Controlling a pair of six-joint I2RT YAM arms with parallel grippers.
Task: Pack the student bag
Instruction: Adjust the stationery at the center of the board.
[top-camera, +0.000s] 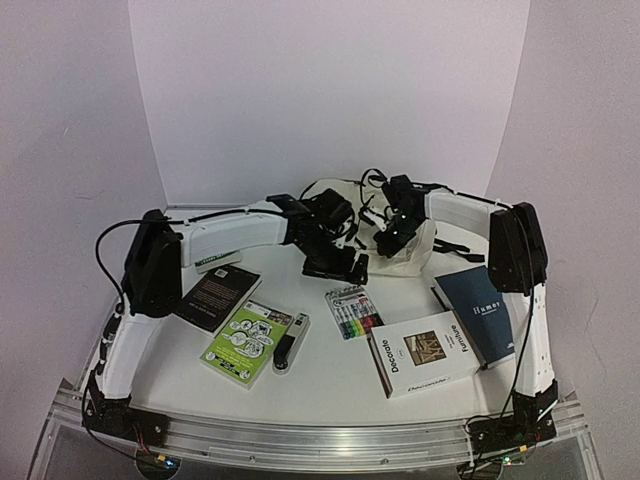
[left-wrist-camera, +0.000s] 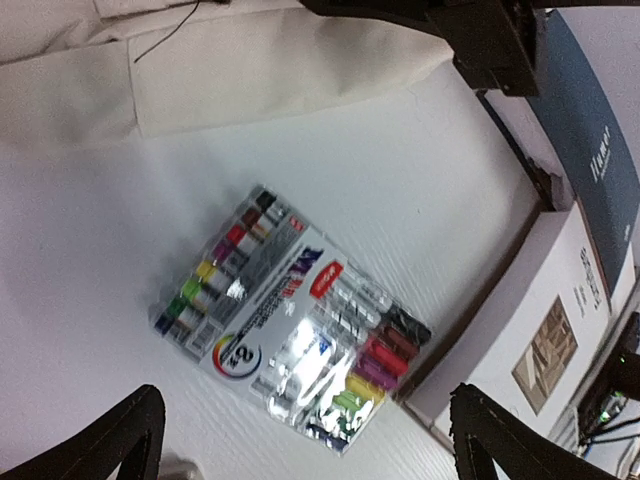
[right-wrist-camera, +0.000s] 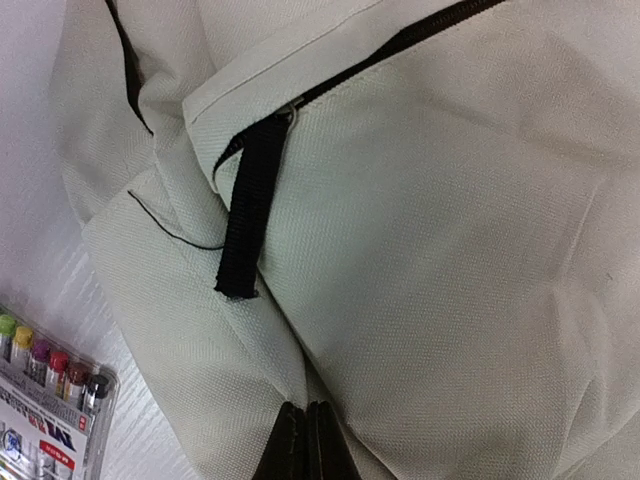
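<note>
The student bag (top-camera: 416, 252), cream fabric with black zippers, lies crumpled at the back middle of the table. In the right wrist view the student bag (right-wrist-camera: 450, 250) fills the picture, with a black strap tab (right-wrist-camera: 245, 210) below a zipper. My right gripper (right-wrist-camera: 305, 440) is shut, and a crease of the bag's fabric runs in between its fingertips. It sits at the bag's front (top-camera: 388, 240). My left gripper (left-wrist-camera: 305, 440) is open and hovers over a clear pack of coloured markers (left-wrist-camera: 290, 320), not touching it. From above, the left gripper (top-camera: 335, 265) is just behind the marker pack (top-camera: 352, 311).
A white "Decorate" book (top-camera: 422, 352) and a dark blue book (top-camera: 478, 310) lie at the front right. A black book (top-camera: 218, 296), a green booklet (top-camera: 248, 340) and a small black-and-silver item (top-camera: 290, 343) lie at the front left. White walls surround the table.
</note>
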